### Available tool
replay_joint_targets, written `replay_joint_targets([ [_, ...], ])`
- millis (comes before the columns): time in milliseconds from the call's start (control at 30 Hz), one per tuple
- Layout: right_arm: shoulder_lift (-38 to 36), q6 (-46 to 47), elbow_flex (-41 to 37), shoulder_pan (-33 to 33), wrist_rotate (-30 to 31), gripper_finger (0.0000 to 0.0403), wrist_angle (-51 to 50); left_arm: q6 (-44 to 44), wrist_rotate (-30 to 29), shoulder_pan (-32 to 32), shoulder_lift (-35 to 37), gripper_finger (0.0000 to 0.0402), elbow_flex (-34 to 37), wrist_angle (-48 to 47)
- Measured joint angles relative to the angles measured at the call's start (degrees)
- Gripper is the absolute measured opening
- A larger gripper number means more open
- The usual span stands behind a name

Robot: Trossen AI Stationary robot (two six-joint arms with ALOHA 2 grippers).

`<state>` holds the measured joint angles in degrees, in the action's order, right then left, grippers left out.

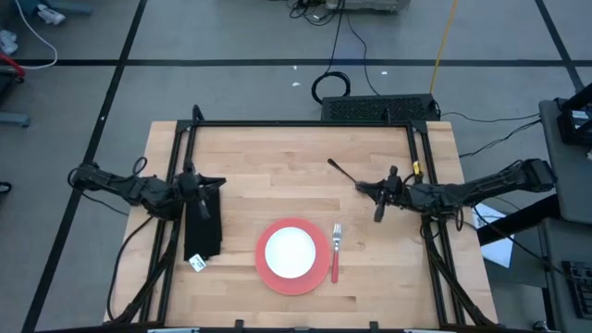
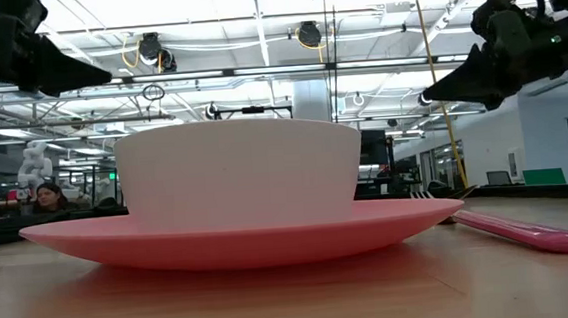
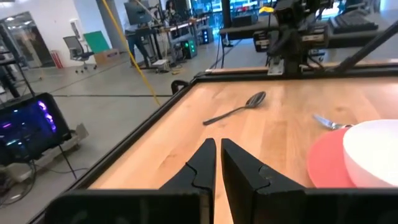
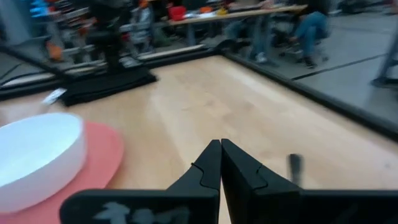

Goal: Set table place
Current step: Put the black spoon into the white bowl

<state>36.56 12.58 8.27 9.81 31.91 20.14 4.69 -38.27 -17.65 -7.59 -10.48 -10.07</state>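
Both grippers closed, empty: left gripper (image 1: 220,182), right gripper (image 1: 363,188). Spoon (image 1: 340,171) probably lies flat on bench (image 1: 277,166); pinch may skid it.

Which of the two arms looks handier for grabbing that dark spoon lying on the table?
The right: its claw hangs close beside the spoon, while the left claw waits across the table over a black cloth.

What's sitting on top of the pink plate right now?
A white bowl sits centred on the pink plate, leaving only the plate's rim showing. The plate's middle is covered by the bowl. The bowl looks empty from above. The pink-handled fork lies beside the plate on the table.
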Motion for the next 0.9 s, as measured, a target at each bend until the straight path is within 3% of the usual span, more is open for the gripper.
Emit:
replay_joint_targets([
  [100,1.70,0.93,0.00,-0.71,-3.40,0.0000,1.39,0.09,-0.82,0.00,-1.20,0.0031,0.00,0.53],
  [267,5.72,2.62,1.65,-3.09,-3.56,0.0006,0.95,0.58,-0.80,0.00,-1.95,0.0031,0.00,1.87],
  [467,11.17,5.25,5.63,-7.00,-3.57,0.0072,-1.77,0.56,-0.80,0.00,-1.93,0.0031,0.00,1.82],
  [667,16.98,11.76,12.30,-11.96,-7.14,0.0127,-11.87,0.59,-0.78,0.00,-1.93,0.0031,0.00,1.56],
  [900,26.87,11.82,20.98,-16.78,-12.87,0.0130,-20.90,0.59,-0.75,0.00,-1.93,0.0031,0.00,0.48],
])
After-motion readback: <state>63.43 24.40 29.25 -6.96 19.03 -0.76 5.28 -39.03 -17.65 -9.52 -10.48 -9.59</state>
